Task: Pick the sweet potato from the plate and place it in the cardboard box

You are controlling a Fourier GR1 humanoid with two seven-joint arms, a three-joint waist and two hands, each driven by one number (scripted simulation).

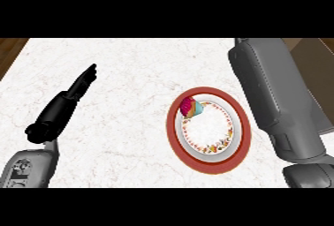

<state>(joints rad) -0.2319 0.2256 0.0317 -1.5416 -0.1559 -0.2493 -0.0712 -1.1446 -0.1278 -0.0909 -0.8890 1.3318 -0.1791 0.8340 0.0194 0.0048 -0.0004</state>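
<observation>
Left hand [65, 103]: open, fingers straight, resting over the counter [124, 132] at left.
Plate [240, 132]: red-rimmed, well right of that hand.
Plate's upper-left edge: small pink-and-orange item [191, 107].
Right forearm [277, 101]: beside plate; hand unseen.

White marbled counter [130, 132], red-rimmed plate [175, 132] with floral border lying on it right of centre, brown box [313, 62] at far right

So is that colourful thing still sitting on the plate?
Yes, the pink and orange item lies on the upper left part of the red-rimmed plate, with no robot hand touching it.
</observation>
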